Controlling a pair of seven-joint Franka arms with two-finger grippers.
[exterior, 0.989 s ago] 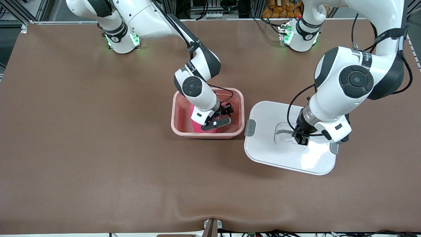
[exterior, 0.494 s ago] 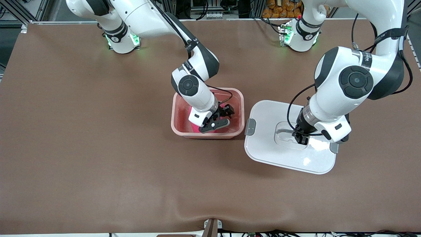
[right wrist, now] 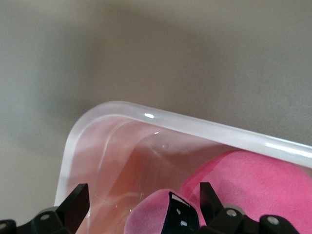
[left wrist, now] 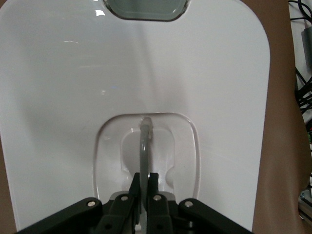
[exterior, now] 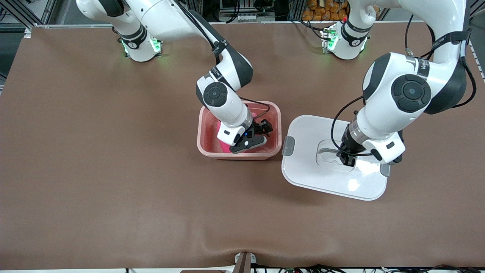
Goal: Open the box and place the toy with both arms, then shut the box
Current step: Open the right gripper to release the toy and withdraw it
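Note:
The box's pink tub (exterior: 202, 129) stands open in the middle of the table. The pink toy (exterior: 224, 145) lies inside it. My right gripper (exterior: 261, 131) hangs open just over the toy, its fingers spread to either side of a plush flap (right wrist: 156, 209) inside the tub's rim (right wrist: 195, 126). The white lid (exterior: 307, 132) is held up in the air beside the tub, toward the left arm's end. My left gripper (exterior: 347, 160) is shut on the lid's raised handle (left wrist: 145, 146) in its recess, over the lid (left wrist: 146, 73).
A grey clip (exterior: 288, 146) sits on the lid's edge facing the tub, and another (exterior: 384, 170) is on the lid's edge away from the tub. Brown table mat (exterior: 113, 170) stretches wide toward the front camera and the right arm's end.
The right arm's wrist has risen slightly over the tub, its gripper staying open over the toy. The left gripper and lid have barely moved.

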